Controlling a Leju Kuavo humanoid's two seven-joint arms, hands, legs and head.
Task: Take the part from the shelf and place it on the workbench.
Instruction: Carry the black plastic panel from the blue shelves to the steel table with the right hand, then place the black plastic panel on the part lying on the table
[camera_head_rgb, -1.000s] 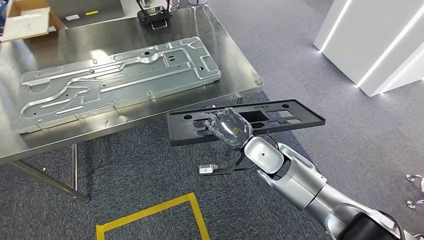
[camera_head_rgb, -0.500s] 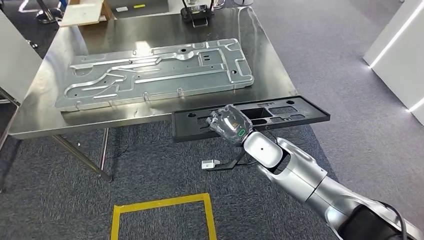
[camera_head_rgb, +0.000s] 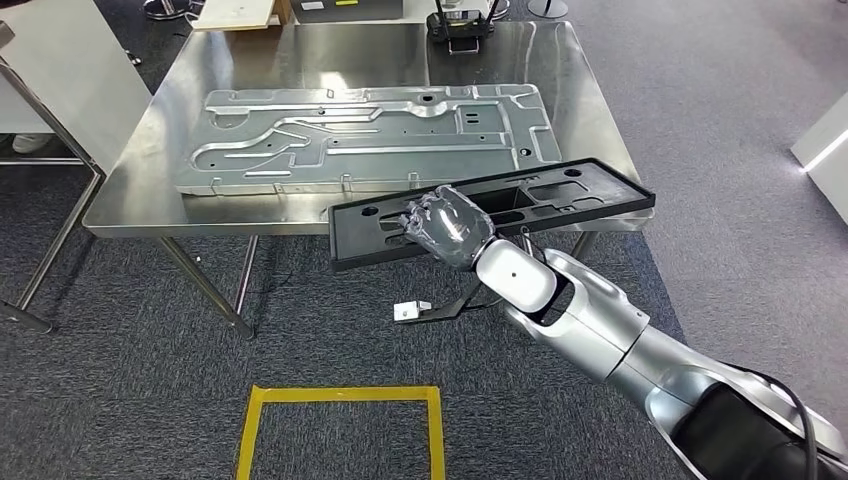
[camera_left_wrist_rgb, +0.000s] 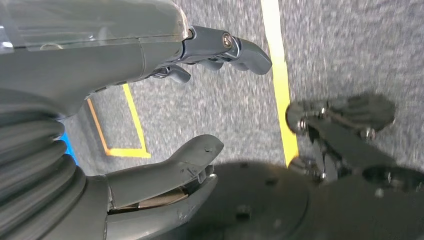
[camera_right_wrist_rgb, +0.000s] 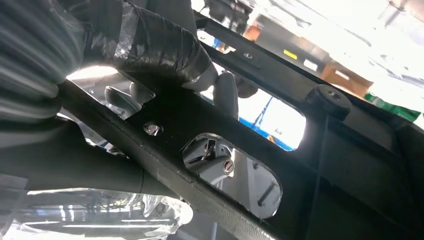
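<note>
My right hand (camera_head_rgb: 447, 226) grips a long flat black plastic part (camera_head_rgb: 560, 195) with several cutouts, holding it level just in front of and slightly over the near edge of the steel workbench (camera_head_rgb: 150, 140). In the right wrist view the fingers (camera_right_wrist_rgb: 150, 45) wrap the black part (camera_right_wrist_rgb: 350, 150) through a cutout. My left hand (camera_left_wrist_rgb: 165, 115) hangs over the grey carpet, fingers apart, holding nothing.
A large stamped metal panel (camera_head_rgb: 370, 135) covers much of the workbench. A dark device (camera_head_rgb: 460, 22) stands at its far edge. Yellow tape (camera_head_rgb: 340, 400) marks a square on the carpet. A white cabinet (camera_head_rgb: 50, 80) stands to the left.
The camera has turned, so the workbench now lies straight ahead. My right hand still holds the black part, whose far end now overlaps the bench's near edge.
</note>
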